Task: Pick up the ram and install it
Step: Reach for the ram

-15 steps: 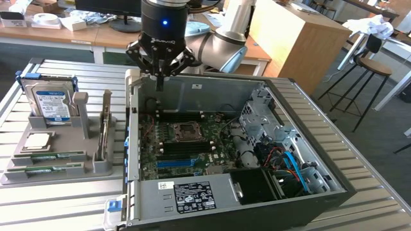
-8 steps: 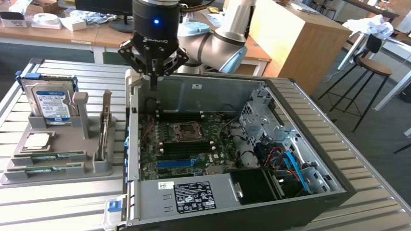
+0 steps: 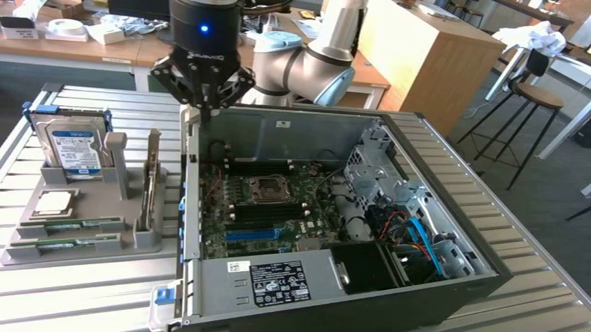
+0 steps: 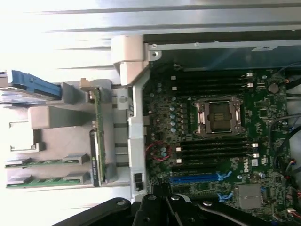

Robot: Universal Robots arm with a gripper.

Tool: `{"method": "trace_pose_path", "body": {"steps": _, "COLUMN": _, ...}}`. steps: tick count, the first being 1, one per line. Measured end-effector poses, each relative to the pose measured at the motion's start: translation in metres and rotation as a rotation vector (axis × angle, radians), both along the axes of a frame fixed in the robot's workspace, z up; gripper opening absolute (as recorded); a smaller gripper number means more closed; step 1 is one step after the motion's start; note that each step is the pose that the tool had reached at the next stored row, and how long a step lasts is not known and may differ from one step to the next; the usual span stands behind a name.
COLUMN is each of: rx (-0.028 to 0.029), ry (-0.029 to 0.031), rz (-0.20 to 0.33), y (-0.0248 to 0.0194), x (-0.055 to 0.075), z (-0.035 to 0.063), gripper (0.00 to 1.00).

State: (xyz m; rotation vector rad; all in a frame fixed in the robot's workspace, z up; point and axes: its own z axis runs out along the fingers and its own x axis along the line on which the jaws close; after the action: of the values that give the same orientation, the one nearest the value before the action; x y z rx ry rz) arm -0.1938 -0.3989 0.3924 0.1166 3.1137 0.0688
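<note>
Lying open, the case [image 3: 277, 128] shows its board [image 3: 268, 207], its near edge hidden under the power supply [image 3: 277, 277]. The tray [image 3: 28, 256] beside it holds a drive [image 3: 74, 145], an upright card [image 3: 148, 187], a chip [image 3: 54, 202] and two ram sticks [image 3: 69, 223] standing on edge. The gripper [image 3: 205, 105], closed and empty, hangs over the case's far corner

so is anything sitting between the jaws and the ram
Nothing covers the ram sticks from above. Sideways, the expansion card standing on edge sits between them and the jaws, which hang above the case wall.
</note>
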Motion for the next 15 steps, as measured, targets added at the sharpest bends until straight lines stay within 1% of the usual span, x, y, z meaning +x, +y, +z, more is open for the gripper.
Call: {"method": "trace_pose_path", "body": {"steps": 15, "rx": 0.0000, "ry": 0.0000, "rz": 0.000, "y": 0.0000, "x": -0.043, "z": -0.0008, "gripper": 0.10}}
